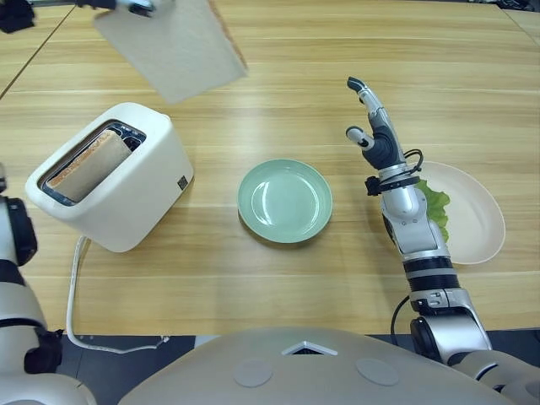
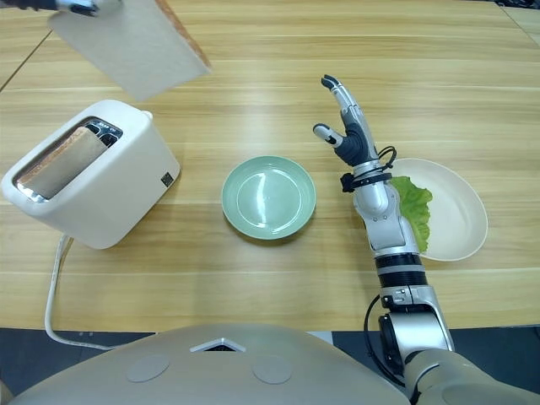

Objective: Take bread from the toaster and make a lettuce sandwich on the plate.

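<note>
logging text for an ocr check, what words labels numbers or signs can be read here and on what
No text can be read.
On the side of the toaster, a small dark mark: too small to read.
By the toaster's slot, a dark control strip: any markings too small to read.
The bread slice, green plate and white bowl: no print visible.

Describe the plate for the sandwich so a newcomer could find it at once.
On the wooden table, look between the white toaster on the left and the right hand. The plate lies there, round, pale green and bare; the other dish, cream, far right, holds lettuce.
</note>
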`<state>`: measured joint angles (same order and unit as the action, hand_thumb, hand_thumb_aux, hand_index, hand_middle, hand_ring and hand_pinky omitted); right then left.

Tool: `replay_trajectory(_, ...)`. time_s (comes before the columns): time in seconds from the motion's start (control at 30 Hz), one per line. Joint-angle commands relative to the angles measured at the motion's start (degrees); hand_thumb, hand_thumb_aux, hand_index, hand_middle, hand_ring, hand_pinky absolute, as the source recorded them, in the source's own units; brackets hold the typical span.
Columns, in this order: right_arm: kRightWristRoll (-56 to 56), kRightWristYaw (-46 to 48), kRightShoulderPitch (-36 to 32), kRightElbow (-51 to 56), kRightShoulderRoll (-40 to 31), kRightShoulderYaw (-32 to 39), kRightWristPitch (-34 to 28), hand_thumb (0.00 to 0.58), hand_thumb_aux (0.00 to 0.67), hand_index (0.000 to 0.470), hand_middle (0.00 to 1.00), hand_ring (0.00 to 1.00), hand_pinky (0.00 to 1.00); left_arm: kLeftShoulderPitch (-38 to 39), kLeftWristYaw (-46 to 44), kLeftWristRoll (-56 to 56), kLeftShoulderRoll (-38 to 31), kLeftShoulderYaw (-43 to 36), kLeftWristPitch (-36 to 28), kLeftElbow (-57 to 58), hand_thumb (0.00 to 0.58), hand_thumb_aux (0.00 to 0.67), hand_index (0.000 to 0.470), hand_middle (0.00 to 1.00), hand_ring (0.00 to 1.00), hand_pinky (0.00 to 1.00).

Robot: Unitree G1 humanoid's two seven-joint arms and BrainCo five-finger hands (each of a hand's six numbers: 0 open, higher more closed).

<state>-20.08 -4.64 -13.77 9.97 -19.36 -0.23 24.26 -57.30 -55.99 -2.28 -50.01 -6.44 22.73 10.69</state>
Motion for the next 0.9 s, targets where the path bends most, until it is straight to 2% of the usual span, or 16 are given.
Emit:
replay_trajectory(0.03,2.2,-1.0,-1.9,0.1,-2.3,-4.0,-0.8,0.000,0.000,0.000,0.00,0.00,0.00,4.0,-2.4,-1.0,8.0,-5.7,-0.7,0.5,0.580,0.670,0.470,0.00,0.00,0.00)
replay_trajectory(0.27,3.3,-1.1,-2.1,-0.7,-5.0,-7.8,0.2,0.000,0.000,0.000,0.00,0.00,0.00,7.2,-5.7,3.5,20.6,-15.9,1.2,12.1,0.580,0.670,0.470,0.00,0.00,0.00)
replay_trajectory(0.47,-3.5,-3.8,-1.2,-4.4,-10.2,-9.9,2.3,0.000,0.000,0.000,0.00,0.00,0.00,7.4,-0.8,9.2,28.5,-18.5,3.7,26.9,0.580,0.670,0.470,0.00,0.00,0.00)
replay_trajectory(0.77,-12.0,-3.6,-0.4,-5.6,-20.0,-10.6,2.4,0.000,0.000,0.000,0.00,0.00,0.00,7.8,6.7,16.9,34.9,-20.6,8.2,43.6,0.580,0.670,0.470,0.00,0.00,0.00)
replay_trajectory(0.83,-19.0,-2.0,1.5,-6.0,-24.3,-9.1,0.0,0.000,0.000,0.000,0.00,0.00,0.00,8.0,9.4,19.5,34.9,-21.5,10.2,45.8,0.580,0.670,0.470,0.00,0.00,0.00)
replay_trajectory(0.9,-24.3,3.9,6.3,-6.9,-29.2,-7.5,-2.4,0.000,0.000,0.000,0.00,0.00,0.00,7.9,12.2,21.9,34.7,-22.2,12.1,47.0,0.580,0.670,0.470,0.00,0.00,0.00)
